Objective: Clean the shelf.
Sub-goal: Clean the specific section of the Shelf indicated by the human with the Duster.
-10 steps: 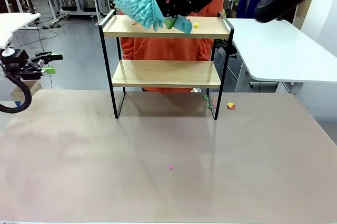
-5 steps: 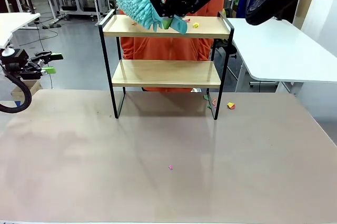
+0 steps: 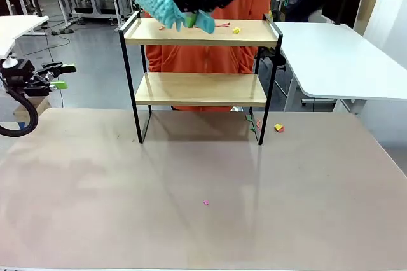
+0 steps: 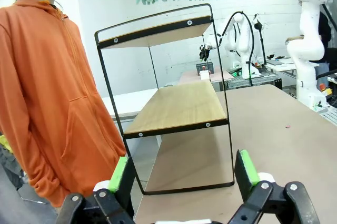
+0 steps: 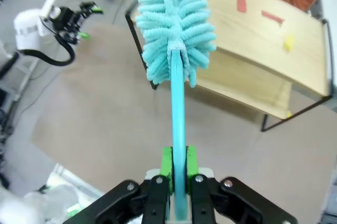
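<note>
Tan table [image 3: 191, 188], workshop behind. Your right gripper [image 5: 179, 162]: clenched on the duster [image 5: 174, 24] handle, the shelf [image 5: 263, 50] beyond and below it, scraps [image 5: 288, 42] on top. Your left gripper [image 4: 183, 171]: released, facing the shelf end.

No readable text or labels.

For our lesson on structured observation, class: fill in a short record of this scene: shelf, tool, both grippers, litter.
shelf: two tiers, standing on the table
duster: teal, head over the top board's left end
right gripper: shut on the duster's handle
left gripper: open, empty, away from the shelf
top board: yellow scrap, red scraps
table: yellow piece near shelf foot, pink speck
</note>
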You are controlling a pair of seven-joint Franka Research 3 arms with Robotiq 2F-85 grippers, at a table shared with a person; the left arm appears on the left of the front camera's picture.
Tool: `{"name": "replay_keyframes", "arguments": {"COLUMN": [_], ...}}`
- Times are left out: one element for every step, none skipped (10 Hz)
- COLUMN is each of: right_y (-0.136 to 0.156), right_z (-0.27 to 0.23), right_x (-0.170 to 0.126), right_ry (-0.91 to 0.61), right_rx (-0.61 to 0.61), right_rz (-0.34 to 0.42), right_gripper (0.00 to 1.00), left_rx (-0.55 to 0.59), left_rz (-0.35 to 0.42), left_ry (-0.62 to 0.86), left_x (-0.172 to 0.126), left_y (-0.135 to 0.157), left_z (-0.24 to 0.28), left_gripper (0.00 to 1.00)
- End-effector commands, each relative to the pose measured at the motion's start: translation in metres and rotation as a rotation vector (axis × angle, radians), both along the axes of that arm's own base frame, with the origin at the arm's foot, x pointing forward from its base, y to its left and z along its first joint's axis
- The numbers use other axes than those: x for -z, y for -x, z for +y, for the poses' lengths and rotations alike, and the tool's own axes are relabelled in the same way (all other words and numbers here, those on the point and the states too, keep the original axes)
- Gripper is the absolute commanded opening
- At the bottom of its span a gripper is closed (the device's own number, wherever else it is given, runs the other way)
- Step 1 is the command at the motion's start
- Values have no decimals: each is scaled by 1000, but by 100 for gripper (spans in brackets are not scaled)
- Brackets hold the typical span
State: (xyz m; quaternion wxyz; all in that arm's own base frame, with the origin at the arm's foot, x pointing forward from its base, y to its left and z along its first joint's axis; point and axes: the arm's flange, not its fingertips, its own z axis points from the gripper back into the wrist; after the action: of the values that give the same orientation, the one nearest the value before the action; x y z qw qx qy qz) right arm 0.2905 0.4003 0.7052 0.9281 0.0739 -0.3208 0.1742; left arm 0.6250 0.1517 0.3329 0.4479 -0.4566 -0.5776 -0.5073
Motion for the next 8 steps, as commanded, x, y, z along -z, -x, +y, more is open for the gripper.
{"name": "replay_keyframes", "arguments": {"right_y": [-27,-36,-45,-51,-56,-59,-63,-68], "right_z": [52,69,85,99,109,116,120,126], "right_x": [-13,-10,-8,-5,-5,-4,0,5], "right_ry": [1,-7,-25,-45,-68,-90,-104,-104], "right_rx": [81,109,144,195,245,262,288,295], "right_rz": [20,48,56,49,28,25,34,49], "right_gripper": [13,13,13,13,13,13,13,13], "left_rx": [0,0,0,0,0,0,0,0], "left_rz": [-11,-11,-11,-11,-11,-11,-11,-11], "left_ry": [-11,-11,-11,-11,-11,-11,-11,-11], "left_x": [-1,-1,-1,-1,-1,-1,-1,-1], "left_y": [3,3,3,3,3,3,3,3], "left_z": [-1,-1,-1,-1,-1,-1,-1,-1], "left_gripper": [100,100,100,100,100,100,100,100]}}
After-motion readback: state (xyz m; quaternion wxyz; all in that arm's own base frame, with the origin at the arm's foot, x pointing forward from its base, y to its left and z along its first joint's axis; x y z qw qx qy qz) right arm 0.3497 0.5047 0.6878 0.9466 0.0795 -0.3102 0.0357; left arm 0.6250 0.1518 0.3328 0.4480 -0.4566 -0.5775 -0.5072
